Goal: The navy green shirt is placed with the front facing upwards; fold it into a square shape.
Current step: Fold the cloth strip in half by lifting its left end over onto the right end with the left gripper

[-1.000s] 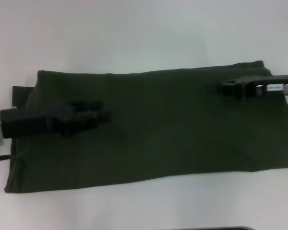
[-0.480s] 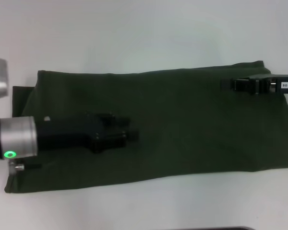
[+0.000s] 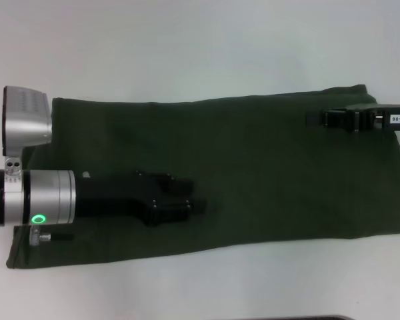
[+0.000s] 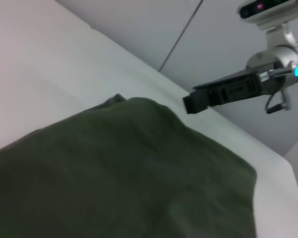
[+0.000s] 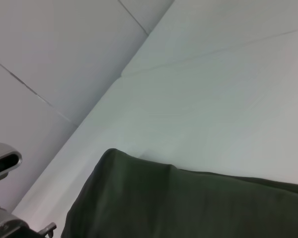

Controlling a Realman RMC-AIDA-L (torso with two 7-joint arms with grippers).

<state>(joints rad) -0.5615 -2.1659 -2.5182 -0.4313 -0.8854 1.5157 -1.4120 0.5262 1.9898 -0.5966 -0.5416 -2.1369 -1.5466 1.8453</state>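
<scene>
A: Where's the navy green shirt (image 3: pixel 253 173)?

B: Spread flat on the white tabletop (image 3: pixel 187 47) as a long folded band, plain green side up, with no lettering showing. It runs from beneath the left hand (image 3: pixel 187 200) across to beneath the right hand (image 3: pixel 313 119).

A: And the left hand?

B: It reaches in over the shirt's left end, its black body low above the cloth, tips pointing toward the right hand. The shirt's near edge lies just on the robot's side of it. Its fingers are partly apart; I cannot tell whether they touch the fabric.

A: The right one?

B: Over the far right corner of the shirt, tips pointing back toward the left hand, well apart from it. In the left wrist view it (image 4: pixel 196 101) hangs clear above the cloth (image 4: pixel 114 168), gripping nothing. Its fingers are closed together.

A: Anything from the right wrist view?

B: The shirt's (image 5: pixel 188 203) rounded far corner on the tabletop (image 5: pixel 213 89).
</scene>
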